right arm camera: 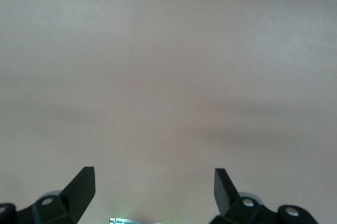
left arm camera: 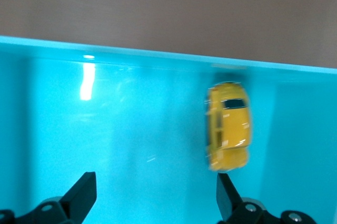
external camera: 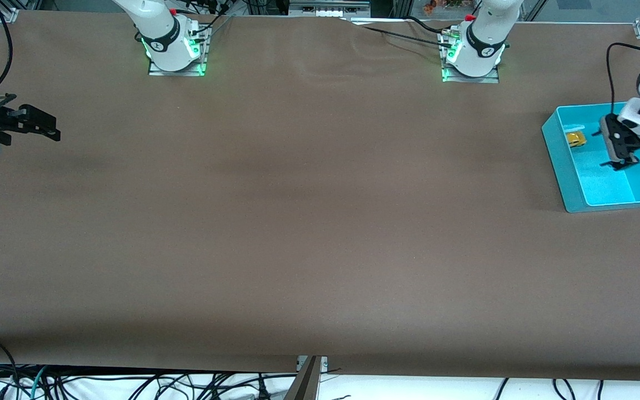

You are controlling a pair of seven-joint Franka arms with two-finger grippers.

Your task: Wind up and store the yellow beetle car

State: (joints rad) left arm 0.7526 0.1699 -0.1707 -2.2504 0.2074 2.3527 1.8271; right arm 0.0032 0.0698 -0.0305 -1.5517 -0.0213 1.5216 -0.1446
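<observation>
Brown cloth covers the table [external camera: 298, 222], which stretches wide between the two arm bases. Toward the left arm's end of the table sits a turquoise bin [external camera: 573, 191], open at the top. Over the inside of that bin hangs the left gripper [external camera: 620, 150], its fingers [left arm camera: 84, 192] spread apart and grasping nothing. At the right arm's end the right arm waits, the right gripper [external camera: 36, 125] hovering over bare table with its fingers [right arm camera: 81, 190] likewise released and empty. Inside the bin, close against the wall on the side toward the right arm, rests the yellow beetle car [external camera: 576, 139], clear of the left gripper's fingers; the left wrist view shows its dark windows and rounded body [left arm camera: 228, 126].
</observation>
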